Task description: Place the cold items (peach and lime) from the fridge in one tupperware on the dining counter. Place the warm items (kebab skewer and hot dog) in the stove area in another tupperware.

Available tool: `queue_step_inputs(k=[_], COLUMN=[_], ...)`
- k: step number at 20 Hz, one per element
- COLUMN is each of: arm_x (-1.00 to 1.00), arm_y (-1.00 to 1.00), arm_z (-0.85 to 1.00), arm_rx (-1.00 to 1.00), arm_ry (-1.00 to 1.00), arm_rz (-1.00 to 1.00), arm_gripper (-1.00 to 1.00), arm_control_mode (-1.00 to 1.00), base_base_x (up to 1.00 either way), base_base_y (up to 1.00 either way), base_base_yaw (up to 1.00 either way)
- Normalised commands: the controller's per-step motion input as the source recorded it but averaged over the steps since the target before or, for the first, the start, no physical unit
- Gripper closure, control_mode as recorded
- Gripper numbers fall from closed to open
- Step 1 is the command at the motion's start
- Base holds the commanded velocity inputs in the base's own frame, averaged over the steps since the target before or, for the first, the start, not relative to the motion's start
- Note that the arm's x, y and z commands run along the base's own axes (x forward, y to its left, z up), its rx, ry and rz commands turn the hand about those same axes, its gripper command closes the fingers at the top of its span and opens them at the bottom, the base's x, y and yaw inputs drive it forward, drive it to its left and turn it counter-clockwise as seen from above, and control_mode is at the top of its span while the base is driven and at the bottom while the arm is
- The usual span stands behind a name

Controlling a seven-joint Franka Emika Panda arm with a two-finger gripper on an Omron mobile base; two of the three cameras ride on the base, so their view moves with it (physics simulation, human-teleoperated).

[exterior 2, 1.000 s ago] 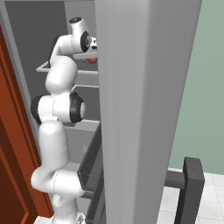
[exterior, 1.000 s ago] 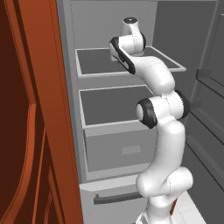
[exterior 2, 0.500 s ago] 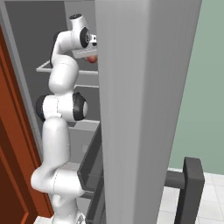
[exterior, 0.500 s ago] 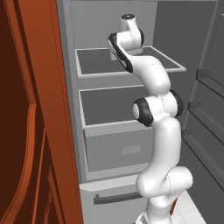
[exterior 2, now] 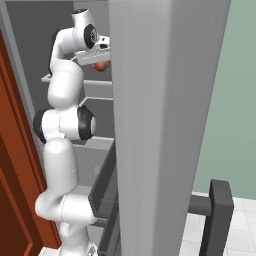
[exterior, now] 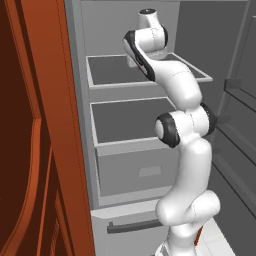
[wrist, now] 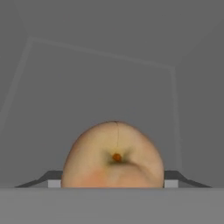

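Observation:
The fridge (exterior: 100, 165) stands open and my arm reaches in over its upper shelf (exterior: 112, 70). My gripper (exterior 2: 101, 61) is shut on the peach (exterior 2: 101, 66), a small orange-red fruit just under the hand. In the hand view the peach (wrist: 113, 153) sits between the two dark fingertips (wrist: 173, 181) of the gripper (wrist: 113, 183), with the pale grey shelf floor behind it. The lime, kebab skewer, hot dog, both tupperware, the dining counter and the stove area are out of view.
A red-brown cabinet side (exterior: 45, 150) stands close on the left. The open fridge door (exterior 2: 160, 125) rises on the right, close to the arm. Lower shelves and a drawer (exterior: 135, 172) lie below the hand. A dark handle is on the fridge door.
The jaws have closed from wide open onto the peach. The hand and upper arm have risen a little.

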Motion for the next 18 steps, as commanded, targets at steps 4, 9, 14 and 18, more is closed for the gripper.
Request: queue_step_inputs(k=[4,9,14,18], arm_x=[-1.0,-1.0,-1.0,-1.0], arm_y=[0.0,0.0,0.0,0.0], arm_z=[-0.13,-0.21,-0.17,0.0], arm_rx=[0.0,0.0,0.0,0.04], arm_ry=[-0.31,-0.26,-0.14,-0.02], arm_rz=[0.0,0.02,0.03,0.0], arm_gripper=[1.0,1.0,1.0,1.0], arm_control_mode=[-1.0,-1.0,-1.0,-1.0], base_base_x=[0.0,0.0,0.0,0.0], base_base_y=[0.0,0.0,0.0,0.0], base_base_yaw=[0.0,0.0,0.0,0.0])
